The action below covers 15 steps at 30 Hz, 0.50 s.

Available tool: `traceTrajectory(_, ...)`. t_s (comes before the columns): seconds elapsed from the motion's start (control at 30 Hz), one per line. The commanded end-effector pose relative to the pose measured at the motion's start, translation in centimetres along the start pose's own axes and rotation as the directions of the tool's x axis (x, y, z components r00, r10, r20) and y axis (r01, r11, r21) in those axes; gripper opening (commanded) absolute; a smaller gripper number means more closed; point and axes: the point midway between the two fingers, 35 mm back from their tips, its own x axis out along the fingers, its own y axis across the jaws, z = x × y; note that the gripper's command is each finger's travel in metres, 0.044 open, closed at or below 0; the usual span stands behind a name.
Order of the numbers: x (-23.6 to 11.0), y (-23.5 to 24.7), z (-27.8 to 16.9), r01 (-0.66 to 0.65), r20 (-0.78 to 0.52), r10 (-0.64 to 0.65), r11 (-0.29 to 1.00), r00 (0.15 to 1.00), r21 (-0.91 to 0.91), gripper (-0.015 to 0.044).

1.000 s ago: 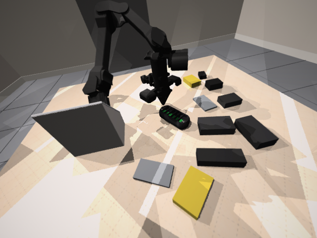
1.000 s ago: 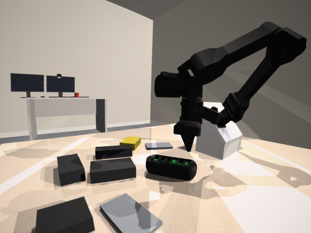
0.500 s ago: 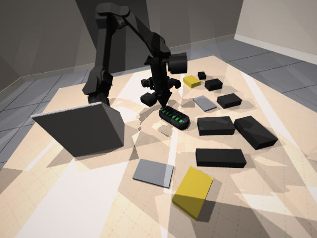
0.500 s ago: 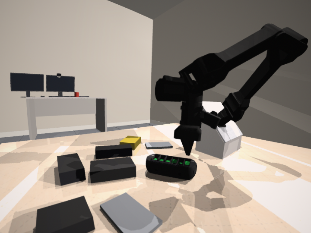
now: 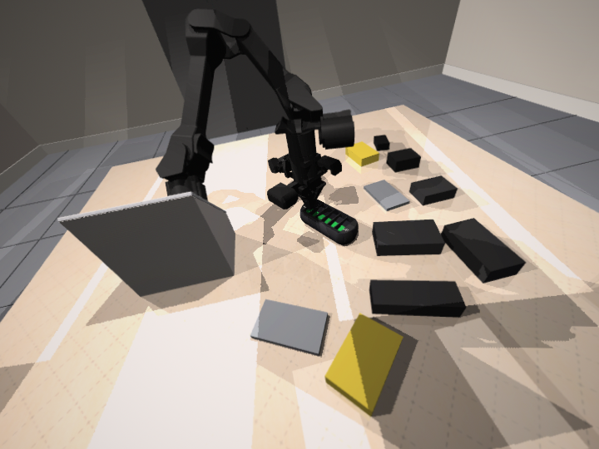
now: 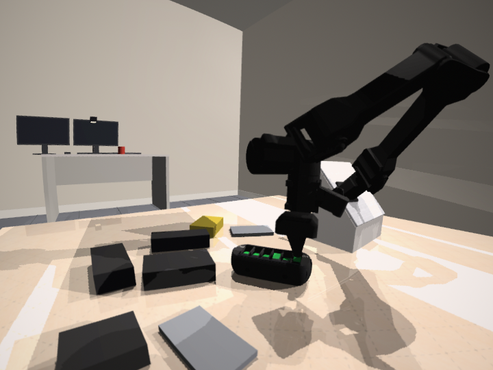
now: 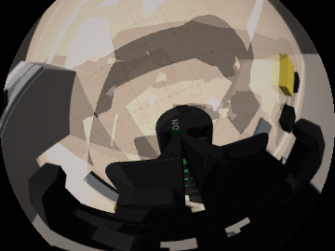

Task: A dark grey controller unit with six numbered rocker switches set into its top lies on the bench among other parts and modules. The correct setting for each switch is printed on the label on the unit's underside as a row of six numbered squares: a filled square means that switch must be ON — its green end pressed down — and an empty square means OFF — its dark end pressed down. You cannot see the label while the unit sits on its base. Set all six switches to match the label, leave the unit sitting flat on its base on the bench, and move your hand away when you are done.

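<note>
The dark grey controller unit sits flat on its base near the middle of the bench, switches up. Its row of rocker switches shows green ends. My gripper is shut with nothing between the fingers. It points straight down, and its tip touches the top of the unit at the end switch nearest the arm's base. In the wrist view the shut fingers cover most of the unit, and only its far end and a strip of its switches show.
Black blocks lie right of the unit. A grey plate and a yellow block lie behind it. A grey plate and a yellow slab lie in front. A large grey wedge stands at left.
</note>
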Motion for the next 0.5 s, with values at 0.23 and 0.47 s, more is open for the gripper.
traceTrajectory(0.23,0.7,0.1,0.0,0.001,0.006,-0.001,1.000,1.000,0.009,0.0000)
traceTrajectory(0.47,-1.5,0.1,-0.1,-0.002,0.001,0.002,1.000,1.000,0.006,0.0000)
